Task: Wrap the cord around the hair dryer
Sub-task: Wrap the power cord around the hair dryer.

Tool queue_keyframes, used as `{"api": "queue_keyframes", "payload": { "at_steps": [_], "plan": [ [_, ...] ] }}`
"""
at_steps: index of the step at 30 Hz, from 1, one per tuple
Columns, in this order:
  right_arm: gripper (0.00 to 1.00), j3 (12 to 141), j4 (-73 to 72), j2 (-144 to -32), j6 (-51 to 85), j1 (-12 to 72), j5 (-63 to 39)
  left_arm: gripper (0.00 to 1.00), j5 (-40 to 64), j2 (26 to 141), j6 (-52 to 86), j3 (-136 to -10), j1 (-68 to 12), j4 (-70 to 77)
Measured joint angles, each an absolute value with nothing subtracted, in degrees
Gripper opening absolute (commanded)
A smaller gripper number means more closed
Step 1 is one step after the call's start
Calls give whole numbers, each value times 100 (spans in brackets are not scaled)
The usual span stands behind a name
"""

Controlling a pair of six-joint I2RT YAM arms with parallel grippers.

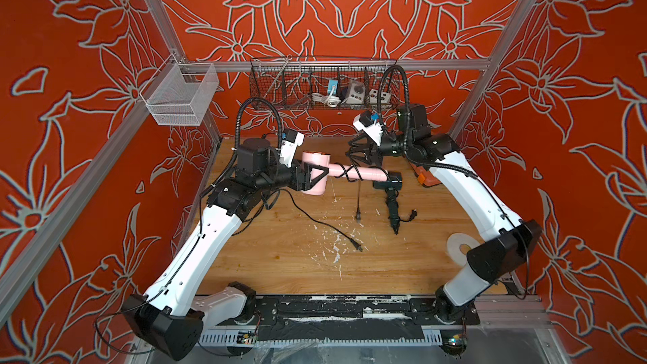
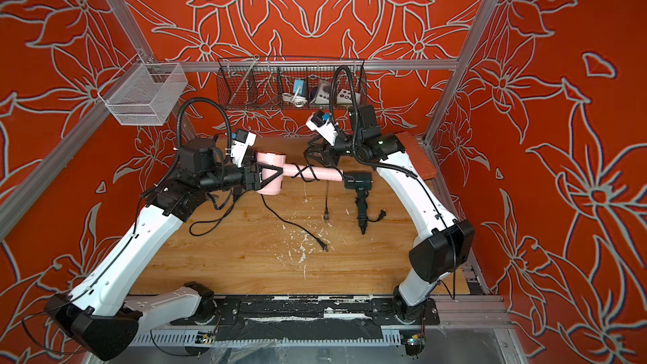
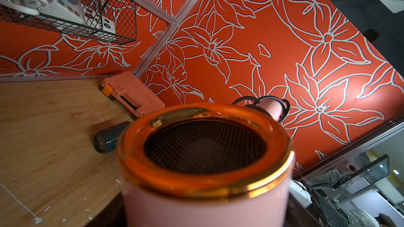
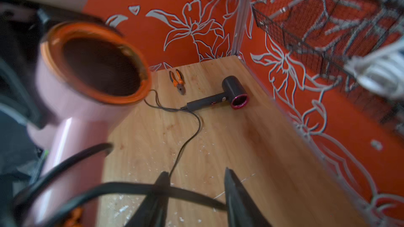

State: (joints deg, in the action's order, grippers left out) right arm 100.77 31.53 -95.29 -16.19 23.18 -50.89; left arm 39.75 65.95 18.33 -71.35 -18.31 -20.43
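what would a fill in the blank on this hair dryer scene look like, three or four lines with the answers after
1. The hair dryer clamped in the left gripper is ___ in colour.
2. The black cord is looped around that dryer's ___.
3. The right gripper is ___, not shut.
4. A dark hair dryer lies on the ___ table.

Missing words: pink; handle; open; wooden

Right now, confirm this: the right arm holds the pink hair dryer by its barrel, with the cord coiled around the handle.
Not right: it is the left arm that holds the pink hair dryer by its barrel, jaws closed on it. The cord is coiled around the handle. Both top views show it.
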Motion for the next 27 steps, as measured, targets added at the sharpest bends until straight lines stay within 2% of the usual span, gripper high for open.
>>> {"api": "queue_keyframes", "payload": {
  "at_steps": [5,13,27],
  "plan": [
    [65,9966,2753,-9668,-768,1765,-5463,0,4681,6587,2434,-6788,-1621,-1284],
    [75,9629,2099,-9133,73,1109,-5537,0,5065,6547,2921,-6746,-1374,-679],
    [87,6978,744,-7376,1076,172,-4982,0,5347,6497,3638,-6746,-1203,-19]
  ]
}}
